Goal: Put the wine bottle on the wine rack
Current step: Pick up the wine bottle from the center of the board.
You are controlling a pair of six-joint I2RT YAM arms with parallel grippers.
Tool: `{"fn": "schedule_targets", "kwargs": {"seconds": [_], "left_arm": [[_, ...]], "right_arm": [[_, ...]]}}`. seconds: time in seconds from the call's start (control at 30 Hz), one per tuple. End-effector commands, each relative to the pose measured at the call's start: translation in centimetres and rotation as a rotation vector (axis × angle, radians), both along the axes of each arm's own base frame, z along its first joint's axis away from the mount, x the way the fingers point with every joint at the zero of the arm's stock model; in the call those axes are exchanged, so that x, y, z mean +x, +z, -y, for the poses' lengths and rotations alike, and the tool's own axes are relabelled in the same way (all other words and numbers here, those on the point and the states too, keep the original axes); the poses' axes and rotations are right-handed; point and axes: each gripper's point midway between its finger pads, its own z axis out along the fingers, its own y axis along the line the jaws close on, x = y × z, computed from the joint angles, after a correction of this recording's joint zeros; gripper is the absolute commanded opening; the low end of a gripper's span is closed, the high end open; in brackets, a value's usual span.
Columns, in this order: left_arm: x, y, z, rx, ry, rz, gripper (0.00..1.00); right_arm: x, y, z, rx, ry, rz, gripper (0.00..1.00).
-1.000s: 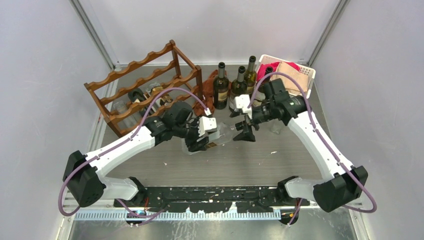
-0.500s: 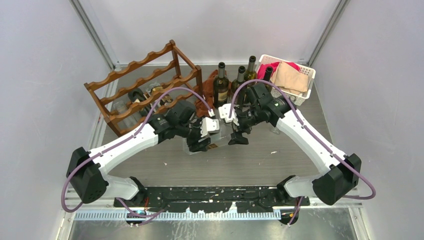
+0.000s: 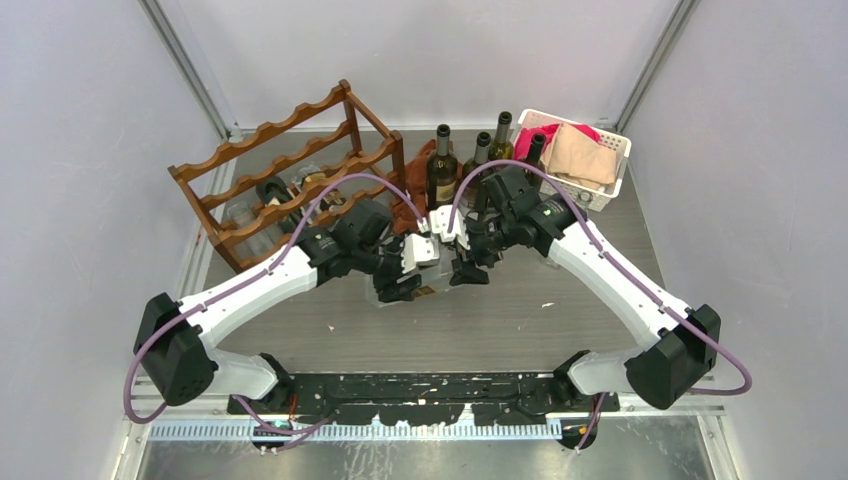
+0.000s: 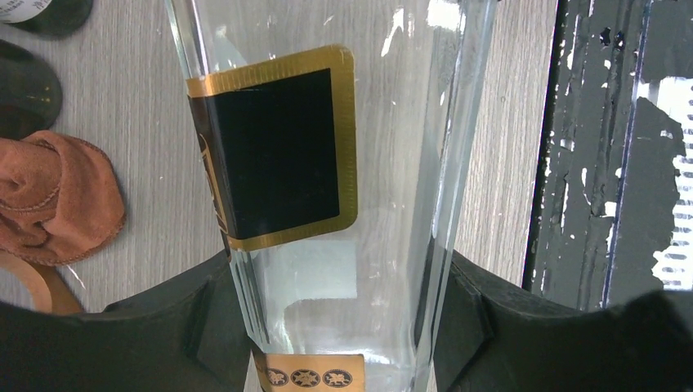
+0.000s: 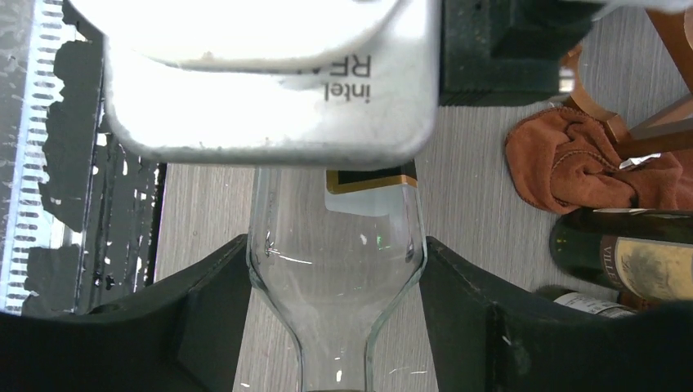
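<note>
A clear glass wine bottle with a black and gold label lies horizontal, low over the table's middle. My left gripper is shut on its body; the black fingers press both sides in the left wrist view. My right gripper holds the bottle's shoulder, its fingers touching both sides just above the neck. The dark reddish-brown wine rack stands at the back left, with bottles lying in its lower tier.
Several dark upright bottles stand at the back centre beside a brown cloth. A white basket with pink and tan cloths sits at the back right. The left wrist camera housing fills the top of the right wrist view.
My right arm has swung left and brought its gripper onto the bottle's shoulder. My left gripper has kept its hold on the bottle and hardly moved.
</note>
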Motion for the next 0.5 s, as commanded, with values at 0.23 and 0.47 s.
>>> {"fn": "schedule_targets", "kwargs": {"seconds": [0.23, 0.47], "left_arm": [[1.0, 6.2, 1.4, -0.221, 0.016, 0.184, 1.00], [1.3, 10.1, -1.3, -0.267, 0.177, 0.251, 1.00]], "right_arm": [[1.7, 2.1, 0.5, 0.135, -0.182, 0.058, 0.01], [2.7, 2.5, 1.8, 0.242, -0.373, 0.095, 0.01]]}}
